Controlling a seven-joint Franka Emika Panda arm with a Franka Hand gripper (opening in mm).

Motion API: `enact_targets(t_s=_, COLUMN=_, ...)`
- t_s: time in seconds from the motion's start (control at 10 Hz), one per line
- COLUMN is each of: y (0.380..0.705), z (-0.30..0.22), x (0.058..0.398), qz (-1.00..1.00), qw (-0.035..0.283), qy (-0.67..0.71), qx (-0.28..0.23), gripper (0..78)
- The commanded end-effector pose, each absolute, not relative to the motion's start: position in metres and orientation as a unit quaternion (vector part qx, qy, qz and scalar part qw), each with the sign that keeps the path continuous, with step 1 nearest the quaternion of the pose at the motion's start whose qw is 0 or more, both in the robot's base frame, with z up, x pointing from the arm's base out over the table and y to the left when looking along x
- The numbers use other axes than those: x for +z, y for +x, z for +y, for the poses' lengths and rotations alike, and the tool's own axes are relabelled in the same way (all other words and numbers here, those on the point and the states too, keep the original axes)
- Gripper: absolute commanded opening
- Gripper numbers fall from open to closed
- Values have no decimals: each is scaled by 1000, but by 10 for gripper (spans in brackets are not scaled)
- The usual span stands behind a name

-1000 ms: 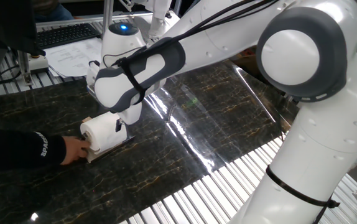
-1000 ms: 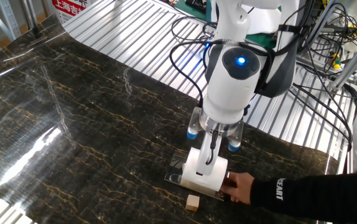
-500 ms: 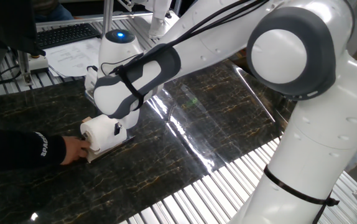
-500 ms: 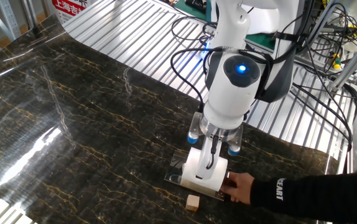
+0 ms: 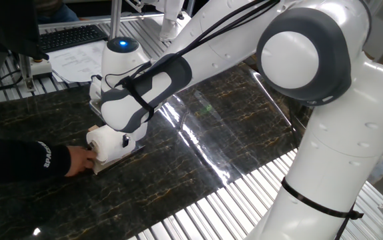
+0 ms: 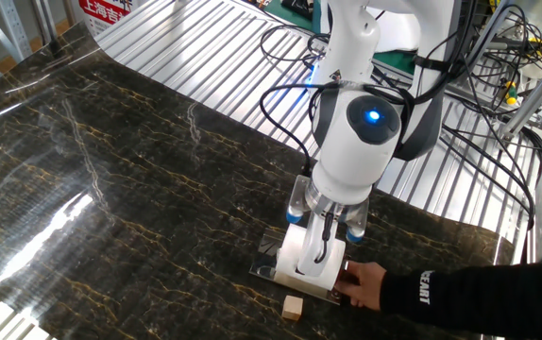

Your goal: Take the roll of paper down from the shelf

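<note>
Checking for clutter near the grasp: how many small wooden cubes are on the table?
1. The cube lies just in front of the shelf, near the hand. Others may be hidden behind the arm.

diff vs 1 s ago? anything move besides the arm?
Only the arm. In one fixed view its wrist and claw sank lower onto the roll of paper, and the elbow swung left. In the other fixed view the wrist shifted slightly right. Whether the claw has closed cannot be told. The roll stayed on the shelf. The person's hand kept holding the shelf edge. The wooden cube did not move.
</note>
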State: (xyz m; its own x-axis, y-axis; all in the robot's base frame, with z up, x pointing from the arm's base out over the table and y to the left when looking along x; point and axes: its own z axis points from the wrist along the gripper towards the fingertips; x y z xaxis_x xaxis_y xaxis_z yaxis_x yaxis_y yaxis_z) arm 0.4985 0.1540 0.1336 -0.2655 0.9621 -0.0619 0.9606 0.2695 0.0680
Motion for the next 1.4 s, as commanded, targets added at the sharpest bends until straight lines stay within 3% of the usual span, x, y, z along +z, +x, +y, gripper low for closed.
enact_targets(t_s=0.1, y=499, z=154, x=134, qz=801, qw=48, qy=597, qx=7, gripper=775)
enact_targets(t_s=0.5, y=499, z=154, x=135, qz=808, qw=41, qy=587, qx=4, gripper=775)
enact_targets(t_s=0.6, y=499, z=154, x=135, qz=808, qw=41, qy=587, qx=4, gripper=12)
enact_targets(t_s=1.4, y=499, z=154, x=135, qz=808, qw=41, qy=587, qx=4, gripper=12)
